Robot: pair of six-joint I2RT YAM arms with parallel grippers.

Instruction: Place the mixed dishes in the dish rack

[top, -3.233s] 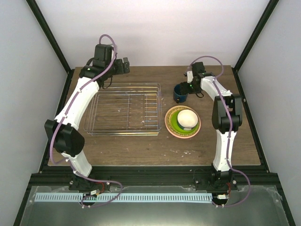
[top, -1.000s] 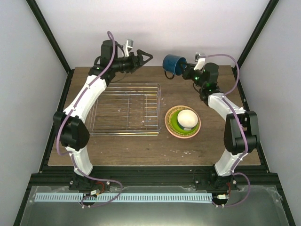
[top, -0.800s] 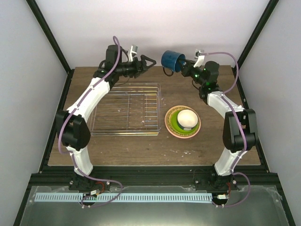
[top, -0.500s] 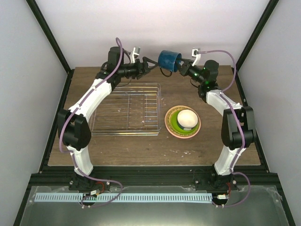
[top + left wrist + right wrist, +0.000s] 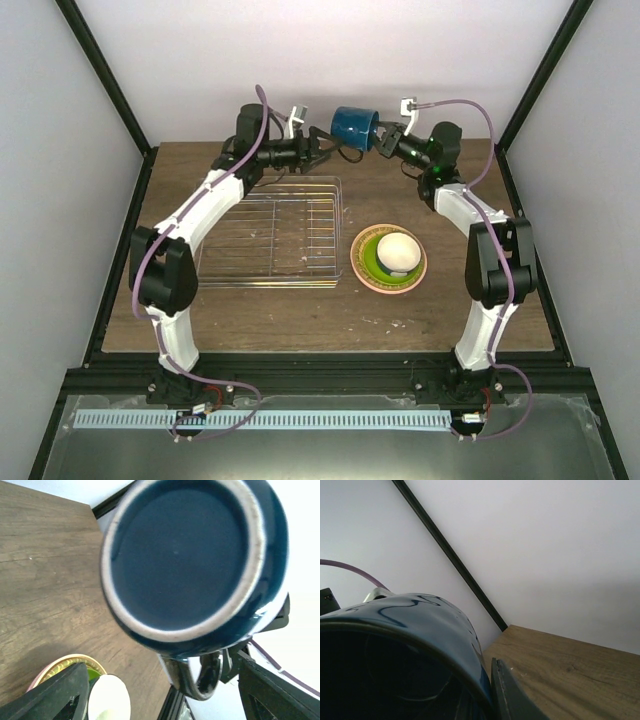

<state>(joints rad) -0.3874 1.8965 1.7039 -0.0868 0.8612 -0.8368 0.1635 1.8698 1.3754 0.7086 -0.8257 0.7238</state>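
My right gripper [image 5: 384, 139] holds the dark blue mug [image 5: 355, 127] in the air above the table's back edge. It is shut on the rim, with the mug tipped on its side and its base facing left. In the right wrist view one finger [image 5: 512, 695] presses the outside of the mug [image 5: 395, 640]. My left gripper [image 5: 322, 152] is open just left of the base. From the left wrist, the mug's base [image 5: 180, 555] fills the view and its handle [image 5: 200, 680] hangs between the fingers [image 5: 55, 695]. The dish rack [image 5: 270, 235] lies below, with nothing in it.
To the right of the rack stands a stack: salmon-pink plate [image 5: 362, 268], lime-green plate [image 5: 372, 262], white bowl [image 5: 398, 250] on top. The left wrist view shows the same plate [image 5: 60, 661] and bowl [image 5: 107, 697]. Black frame posts and white walls close in the back.
The right arm has carried the mug leftwards and the left gripper has reached right, so the two now meet. The left jaws have narrowed a little.
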